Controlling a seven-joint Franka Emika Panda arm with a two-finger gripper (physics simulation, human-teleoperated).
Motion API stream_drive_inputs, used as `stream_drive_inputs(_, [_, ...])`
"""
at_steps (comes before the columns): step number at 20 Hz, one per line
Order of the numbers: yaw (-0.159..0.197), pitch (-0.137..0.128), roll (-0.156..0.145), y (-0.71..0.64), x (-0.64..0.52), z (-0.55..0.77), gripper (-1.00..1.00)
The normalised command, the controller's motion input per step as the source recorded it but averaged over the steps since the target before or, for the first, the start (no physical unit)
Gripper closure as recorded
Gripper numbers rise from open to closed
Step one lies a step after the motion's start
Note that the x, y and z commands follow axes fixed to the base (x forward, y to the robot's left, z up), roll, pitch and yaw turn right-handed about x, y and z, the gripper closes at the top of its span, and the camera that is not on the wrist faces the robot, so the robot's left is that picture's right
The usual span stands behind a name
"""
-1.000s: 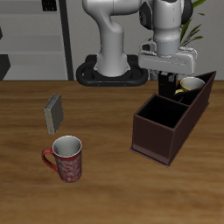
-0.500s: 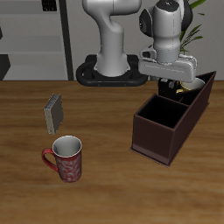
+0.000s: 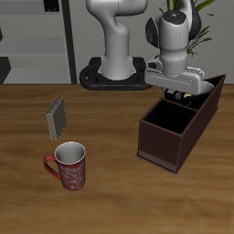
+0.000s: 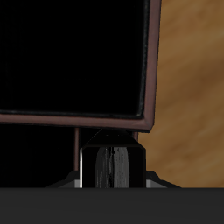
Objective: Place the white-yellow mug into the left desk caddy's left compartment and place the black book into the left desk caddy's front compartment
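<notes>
The left desk caddy, a dark maroon box with dividers, stands on the table. My gripper hovers over the caddy's back part. It is shut on the black book, which hangs dark and glossy between the pale fingers with its lower part below the caddy's rim. The book's upper end shows under the hand in the exterior view. The white-yellow mug sits in a back compartment of the caddy, almost wholly hidden behind the gripper. The caddy's large compartment is dark inside.
A red patterned mug stands near the table's front. A small grey book stands behind it. The robot's base is at the table's back, and a plant stands behind the caddy.
My gripper has come down and a little toward the table's front with the black book in it. It now covers the mug, which showed clearly a second ago.
</notes>
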Motion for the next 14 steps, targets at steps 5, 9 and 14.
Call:
stream_drive_inputs(5, [0.005,0.003,0.021,0.00,-0.02,0.04,-1.00])
stream_drive_inputs(9, [0.027,-0.011,0.007,0.00,-0.03,0.05,-1.00])
stream_drive_inputs(14, [0.022,-0.016,0.012,0.02,-0.08,0.06,-1.00])
